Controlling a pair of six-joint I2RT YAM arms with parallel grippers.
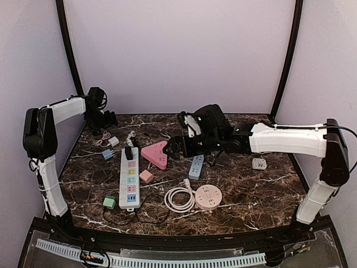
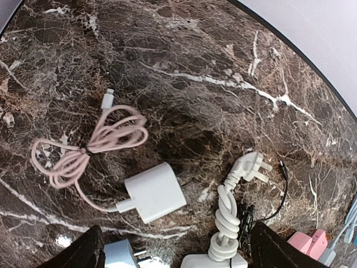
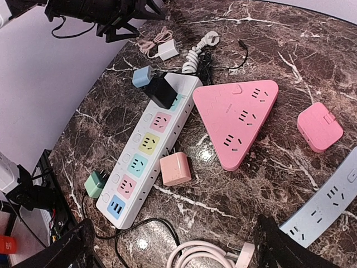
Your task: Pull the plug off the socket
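Note:
A black plug (image 1: pixel 129 152) sits in the far socket of a long white power strip (image 1: pixel 129 181) with coloured sockets, left of centre. The right wrist view shows the plug (image 3: pixel 162 92) upright in the strip (image 3: pixel 146 153). My left gripper (image 1: pixel 105 119) is open and empty, hovering beyond the strip's far end; in its wrist view (image 2: pixel 178 252) the white charger, knotted white cord and just the edge of the strip's end (image 2: pixel 215 261) show and the plug is out of view. My right gripper (image 1: pixel 173 147) is open and empty, above the pink triangular socket (image 1: pixel 156 154), right of the plug; the right wrist view shows it open (image 3: pixel 175 251).
By the strip lie a pink adapter (image 3: pixel 175 170), green adapter (image 3: pixel 96 184), blue adapter (image 3: pixel 143 76) and the triangular socket (image 3: pixel 240 120). A white charger (image 2: pixel 154 191) with pink cable (image 2: pixel 89 148) and knotted white cord (image 2: pixel 228 218) lie at the far end. Round pink socket (image 1: pixel 208 197), grey-blue strip (image 1: pixel 196 166).

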